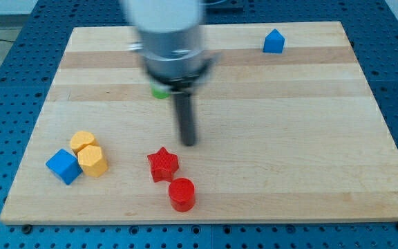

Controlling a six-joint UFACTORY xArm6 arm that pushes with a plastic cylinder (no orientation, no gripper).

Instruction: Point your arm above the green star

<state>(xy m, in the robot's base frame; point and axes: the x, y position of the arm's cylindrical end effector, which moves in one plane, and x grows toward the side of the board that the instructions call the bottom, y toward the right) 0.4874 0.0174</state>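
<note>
A small patch of a green block (159, 91) shows at the view's upper middle, mostly hidden behind my arm; its star shape cannot be made out. My dark rod comes down from the arm and my tip (188, 143) rests on the board, below and slightly right of the green patch. The tip stands above and right of the red star (163, 164) and touches no block.
A red cylinder (182, 194) lies below the red star. At the lower left sit a blue cube (63, 166) and two yellow blocks (83, 142) (92, 161). A blue triangular block (273, 42) sits at the top right. The wooden board (289, 138) lies on a blue perforated table.
</note>
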